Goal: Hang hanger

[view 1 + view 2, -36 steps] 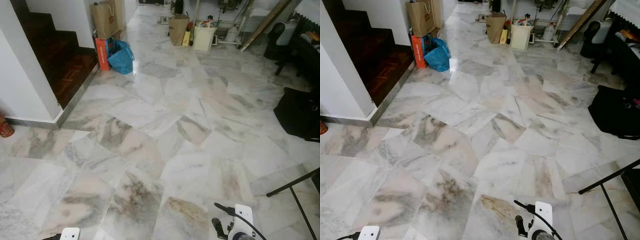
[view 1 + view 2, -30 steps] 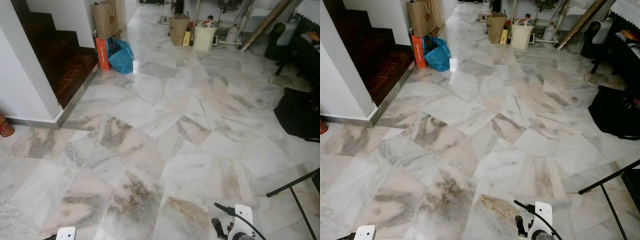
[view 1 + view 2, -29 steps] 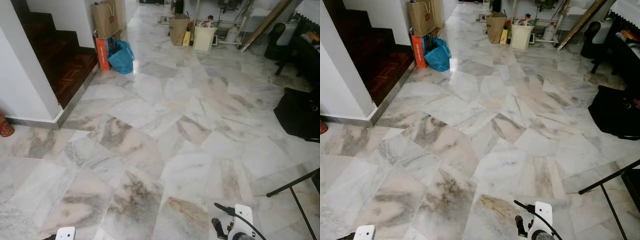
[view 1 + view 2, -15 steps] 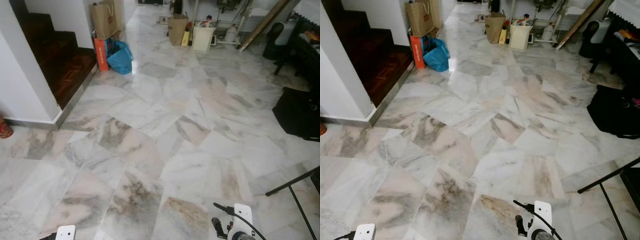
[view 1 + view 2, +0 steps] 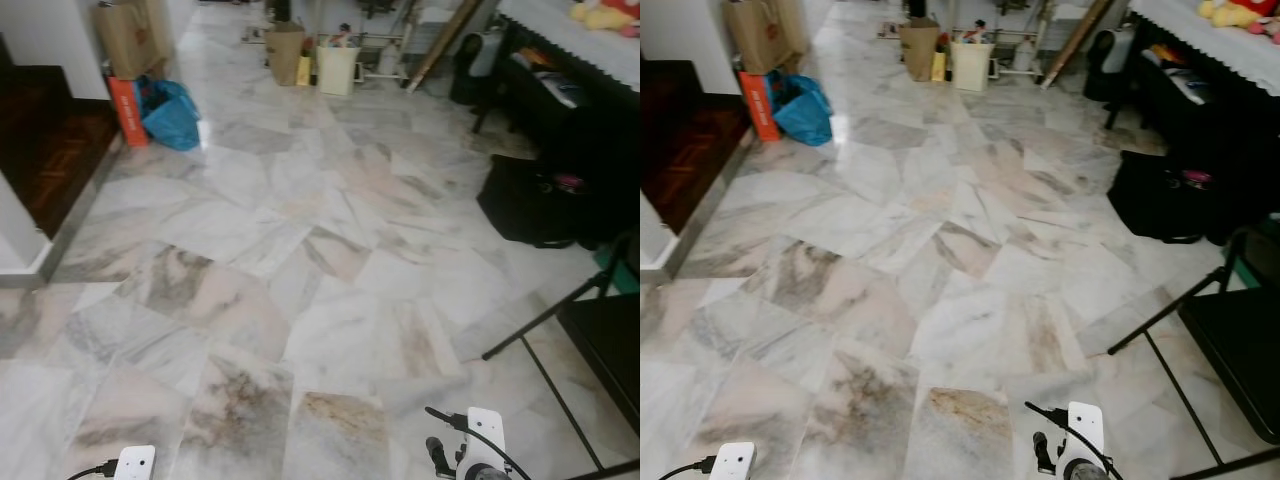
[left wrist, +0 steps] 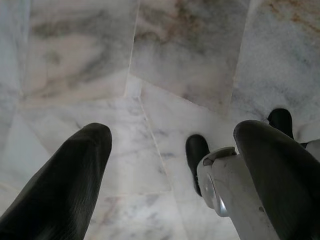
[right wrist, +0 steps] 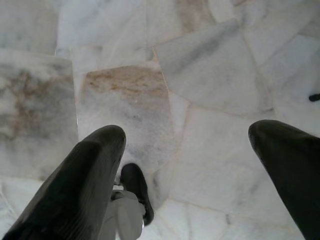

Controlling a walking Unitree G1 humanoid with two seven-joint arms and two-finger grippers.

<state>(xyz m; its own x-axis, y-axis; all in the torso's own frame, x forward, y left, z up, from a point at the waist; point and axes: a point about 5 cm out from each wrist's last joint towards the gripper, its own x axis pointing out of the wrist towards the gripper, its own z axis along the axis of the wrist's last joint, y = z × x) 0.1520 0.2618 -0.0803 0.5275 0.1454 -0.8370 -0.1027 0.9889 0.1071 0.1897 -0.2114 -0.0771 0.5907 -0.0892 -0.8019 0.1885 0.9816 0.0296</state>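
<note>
Both arms hang low over the marble floor [image 5: 300, 250]. The left wrist [image 5: 135, 465] and the right wrist [image 5: 482, 445] poke in at the lower edge of the head views. In the left wrist view my left gripper [image 6: 175, 135] stands open, its black fingers [image 6: 75, 170] spread wide above bare tiles. My right gripper [image 7: 189, 132] is open too, with only floor between its fingers [image 7: 95, 170]. My black feet [image 6: 196, 152] [image 7: 135, 187] appear under the grippers.
A dark wooden stair [image 5: 45, 140] lies at the left. An orange box [image 5: 124, 108], a blue bag [image 5: 170, 115] and paper bags [image 5: 285, 50] stand farther back. At the right are a black bag [image 5: 530, 200], a black cloth-covered table [image 5: 580, 90], black stand legs [image 5: 540, 320] and a black chair [image 5: 1240, 350].
The whole picture has slid left, so the camera has turned right: the stair is partly out of view, and the table and chair have come in. Both arms hang as before.
</note>
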